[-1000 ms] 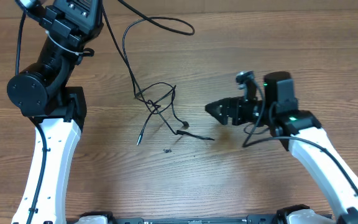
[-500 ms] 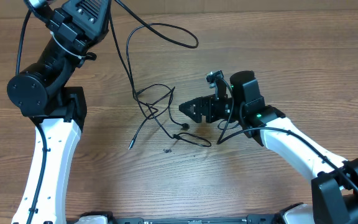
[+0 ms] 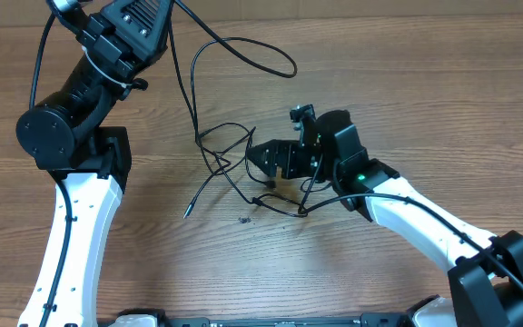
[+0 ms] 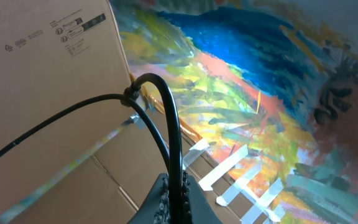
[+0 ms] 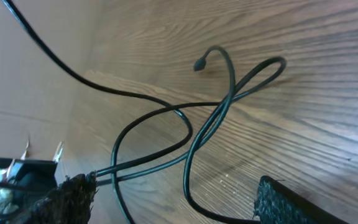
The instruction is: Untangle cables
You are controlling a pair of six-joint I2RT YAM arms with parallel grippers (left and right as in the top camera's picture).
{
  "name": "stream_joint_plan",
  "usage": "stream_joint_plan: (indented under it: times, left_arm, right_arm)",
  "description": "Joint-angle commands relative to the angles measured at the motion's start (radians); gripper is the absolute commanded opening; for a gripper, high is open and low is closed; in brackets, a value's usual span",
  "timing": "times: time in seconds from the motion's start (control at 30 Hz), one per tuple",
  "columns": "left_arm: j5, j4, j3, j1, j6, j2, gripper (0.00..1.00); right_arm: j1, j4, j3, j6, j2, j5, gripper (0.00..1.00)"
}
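Several thin black cables (image 3: 230,154) lie tangled on the wooden table, with one plug end (image 3: 187,213) trailing to the front left. One long cable (image 3: 271,50) loops up from the tangle to my left gripper (image 3: 157,14) at the back left. The left wrist view shows that gripper (image 4: 174,198) shut on this cable (image 4: 174,143). My right gripper (image 3: 254,156) stands open at the tangle's right side, low over the table. In the right wrist view its fingers (image 5: 73,194) straddle crossing cable loops (image 5: 219,109), and two strands touch the left finger.
A small dark speck (image 3: 242,219) lies on the table in front of the tangle. The left arm's base (image 3: 71,136) stands at the left. A cardboard box (image 4: 48,68) and a colourful painted surface (image 4: 247,74) fill the left wrist view.
My right gripper has travelled left, from the table's right side up to the tangle, staying open. The left gripper moved its cable slightly, and the trailing plug end slid toward the front left.
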Motion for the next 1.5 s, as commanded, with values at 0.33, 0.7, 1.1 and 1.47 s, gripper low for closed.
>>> stream_joint_plan:
  times: [0.33, 0.7, 1.1, 1.47]
  left_arm:
    - [0.041, 0.008, 0.01, -0.005, -0.01, -0.008, 0.04]
    - [0.045, 0.005, 0.01, -0.023, 0.002, -0.008, 0.04]
    - [0.059, 0.004, 0.01, -0.027, 0.002, -0.008, 0.04]
    - [0.064, 0.004, 0.01, -0.027, 0.002, -0.008, 0.04]
  right_arm:
    - [0.068, 0.167, 0.006, 0.13, 0.163, 0.083, 0.73]
    - [0.082, 0.238, 0.006, 0.132, 0.211, 0.082, 0.55]
    - [0.097, 0.291, 0.006, 0.128, 0.212, 0.093, 0.19]
    - [0.055, 0.223, 0.006, 0.128, 0.214, 0.094, 0.04]
